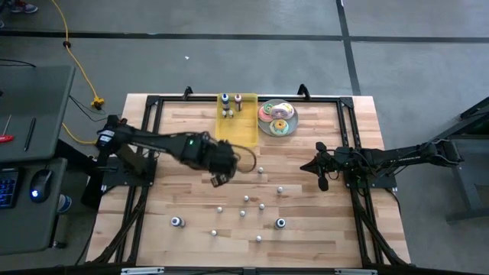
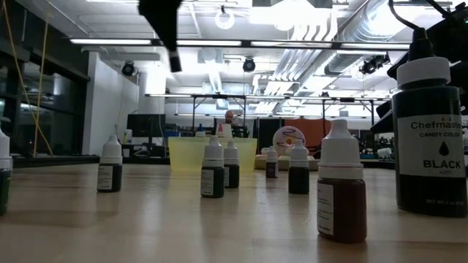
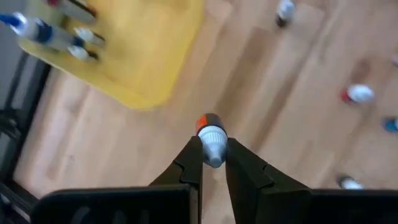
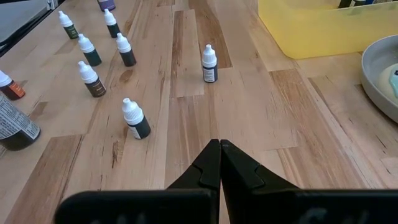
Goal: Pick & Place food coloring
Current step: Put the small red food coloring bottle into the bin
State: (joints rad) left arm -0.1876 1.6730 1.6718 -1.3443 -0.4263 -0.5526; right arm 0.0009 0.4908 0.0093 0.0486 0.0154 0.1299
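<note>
The table (image 1: 321, 229) carries the whole work area. The yellow tray (image 1: 237, 126) is set at its far edge, just beside the plate of doughnuts (image 1: 276, 118), and a few bottles are already held in the tray. The remaining food coloring bottles (image 1: 244, 202) are scattered upright across the near half of the table, well apart from one another.

The left gripper (image 1: 217, 180) is positioned above the table centre, near the tray's near edge. Its jaws are closed narrowly on one small bottle (image 3: 211, 134), which is gripped only at the tip and cap region, with the body hanging below the fingers (image 3: 189, 165). The right gripper (image 4: 220, 155) is parked over the right side of the table with its jaws pressed together and nothing between them.

Hazards, in order of scale:

1. Plate contact. If the carry drifts right of the tray, the plate may be struck or the bottle released onto the doughnuts.
2. Tray rim contact. If the carried bottle is kept too low, the hanging body is likely to catch the tray wall and be pried out of the grip.
3. Crowded landing. A release over the bottles already in the tray may topple them.
4. Grip slip. The hold is shallow on a tapered cap; a fast swing may let the bottle slide out and knock over standing bottles below.
</note>
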